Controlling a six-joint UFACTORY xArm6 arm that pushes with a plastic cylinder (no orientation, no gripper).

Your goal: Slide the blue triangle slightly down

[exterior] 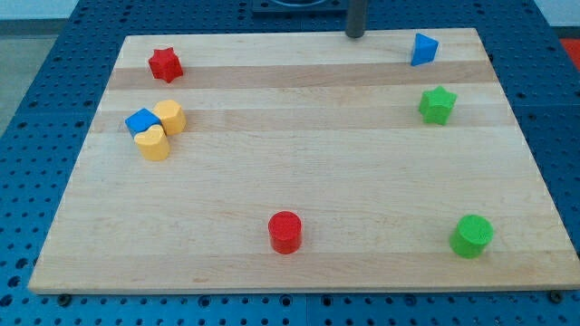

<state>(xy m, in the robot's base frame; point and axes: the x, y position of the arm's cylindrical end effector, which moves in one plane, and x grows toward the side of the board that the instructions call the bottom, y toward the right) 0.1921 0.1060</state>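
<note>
The blue triangle [423, 49] sits near the top right corner of the wooden board [299, 181]. My tip [354, 35] touches down at the board's top edge, to the left of the blue triangle and apart from it by a clear gap. The rod runs up out of the view's top.
A green star [437, 104] lies just below the blue triangle. A red star [165, 64] is at the top left. A blue cube [140, 121] touches a yellow block [169, 116] and another yellow block [153, 143]. A red cylinder [285, 232] and a green cylinder [472, 235] are near the bottom.
</note>
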